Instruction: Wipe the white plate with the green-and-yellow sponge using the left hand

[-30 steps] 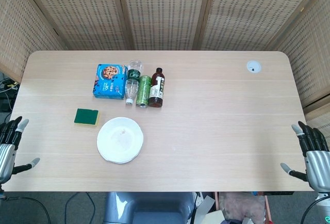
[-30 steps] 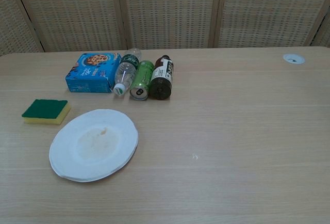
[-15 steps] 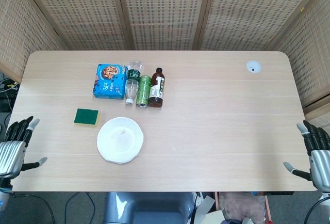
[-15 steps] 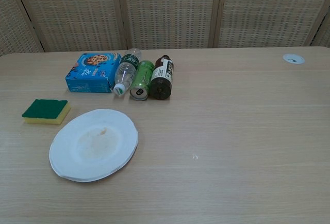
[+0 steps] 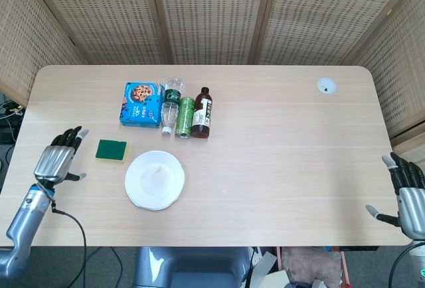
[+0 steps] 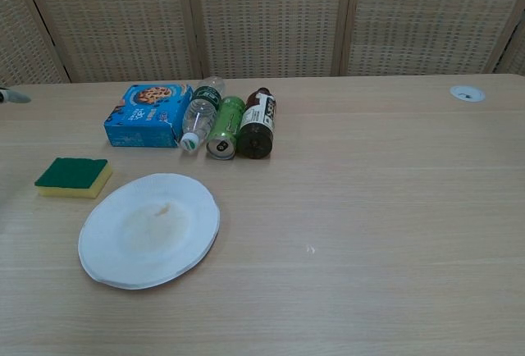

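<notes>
The white plate lies near the table's front left, with a faint brownish smear in its middle. Just beyond its left rim sits the green-and-yellow sponge, green side up. My left hand hovers over the table left of the sponge, fingers spread and holding nothing; a short gap separates it from the sponge. In the chest view only a fingertip of it shows at the left edge. My right hand hangs off the table's right front corner, fingers apart and empty.
Behind the plate lie a blue cookie box, a clear water bottle, a green can and a dark bottle, side by side. A round grommet sits at the far right. Woven screens stand behind the table.
My left hand has come down from beyond the table's left edge and moved right and forward over the table toward the sponge. The right hand has barely shifted. Plate and sponge are unmoved.
</notes>
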Motion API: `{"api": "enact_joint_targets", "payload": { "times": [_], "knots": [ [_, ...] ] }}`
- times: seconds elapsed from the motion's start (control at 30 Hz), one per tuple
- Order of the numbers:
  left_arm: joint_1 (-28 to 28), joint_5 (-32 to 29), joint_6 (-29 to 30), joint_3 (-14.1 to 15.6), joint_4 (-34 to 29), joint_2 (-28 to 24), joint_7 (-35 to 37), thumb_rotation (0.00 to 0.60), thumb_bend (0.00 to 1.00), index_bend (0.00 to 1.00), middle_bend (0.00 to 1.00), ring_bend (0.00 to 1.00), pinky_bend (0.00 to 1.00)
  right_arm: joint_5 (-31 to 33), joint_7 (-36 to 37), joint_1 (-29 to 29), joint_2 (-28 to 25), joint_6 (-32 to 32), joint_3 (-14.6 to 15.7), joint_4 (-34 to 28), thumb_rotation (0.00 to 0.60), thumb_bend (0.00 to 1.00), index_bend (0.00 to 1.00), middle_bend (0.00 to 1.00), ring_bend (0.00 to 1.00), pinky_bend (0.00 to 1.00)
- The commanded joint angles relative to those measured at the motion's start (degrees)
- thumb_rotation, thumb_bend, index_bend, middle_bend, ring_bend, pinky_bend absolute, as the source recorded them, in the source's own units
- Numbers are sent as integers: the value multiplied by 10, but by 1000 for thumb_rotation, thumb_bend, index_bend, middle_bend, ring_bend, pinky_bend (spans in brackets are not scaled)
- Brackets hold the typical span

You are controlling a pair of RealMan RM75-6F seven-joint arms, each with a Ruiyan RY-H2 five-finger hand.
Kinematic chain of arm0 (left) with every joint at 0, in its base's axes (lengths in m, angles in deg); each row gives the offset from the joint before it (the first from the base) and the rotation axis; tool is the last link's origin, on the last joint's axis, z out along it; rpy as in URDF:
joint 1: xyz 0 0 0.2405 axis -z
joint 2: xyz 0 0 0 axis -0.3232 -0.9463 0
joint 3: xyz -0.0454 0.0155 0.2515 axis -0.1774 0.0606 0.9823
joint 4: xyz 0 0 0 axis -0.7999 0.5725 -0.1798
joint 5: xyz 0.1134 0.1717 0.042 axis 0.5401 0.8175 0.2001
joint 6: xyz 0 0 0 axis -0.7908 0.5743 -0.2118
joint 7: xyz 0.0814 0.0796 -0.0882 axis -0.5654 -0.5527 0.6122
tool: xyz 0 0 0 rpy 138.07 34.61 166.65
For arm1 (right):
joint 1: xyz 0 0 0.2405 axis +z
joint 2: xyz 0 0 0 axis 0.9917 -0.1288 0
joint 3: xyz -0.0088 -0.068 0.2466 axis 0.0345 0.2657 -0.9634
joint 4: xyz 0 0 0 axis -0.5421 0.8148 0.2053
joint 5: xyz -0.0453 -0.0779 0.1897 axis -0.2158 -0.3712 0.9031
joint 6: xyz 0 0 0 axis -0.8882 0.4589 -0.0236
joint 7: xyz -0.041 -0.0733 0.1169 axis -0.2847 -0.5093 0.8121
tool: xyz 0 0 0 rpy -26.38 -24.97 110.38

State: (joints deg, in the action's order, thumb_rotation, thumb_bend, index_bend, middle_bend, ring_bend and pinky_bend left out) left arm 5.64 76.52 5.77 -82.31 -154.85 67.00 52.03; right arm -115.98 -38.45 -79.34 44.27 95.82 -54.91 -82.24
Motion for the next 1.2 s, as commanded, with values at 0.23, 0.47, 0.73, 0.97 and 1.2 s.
{"api": "enact_joint_targets", "payload": {
  "times": [0.23,0.47,0.73,0.97,1.2],
  "knots": [
    [97,-17,-122,-7,199,131,37,600,0,88,40,18,160,15,-21,7,11,-15,-4,7,600,0,0,0,0,0],
    [130,-12,-158,-2,285,180,55,600,0,191,73,34,164,19,-34,9,17,-15,-6,10,600,0,0,0,0,0],
    [153,0,-179,9,343,219,73,600,0,231,106,55,176,4,-45,8,23,-4,-3,12,600,0,0,0,0,0],
    [161,7,-172,11,364,235,88,600,0,281,167,104,219,2,-46,6,22,1,-3,10,600,0,0,0,0,0],
    [158,12,-155,13,364,235,99,600,21,377,260,195,321,1,-45,6,22,1,-2,8,600,0,0,0,0,0]
  ]
}}
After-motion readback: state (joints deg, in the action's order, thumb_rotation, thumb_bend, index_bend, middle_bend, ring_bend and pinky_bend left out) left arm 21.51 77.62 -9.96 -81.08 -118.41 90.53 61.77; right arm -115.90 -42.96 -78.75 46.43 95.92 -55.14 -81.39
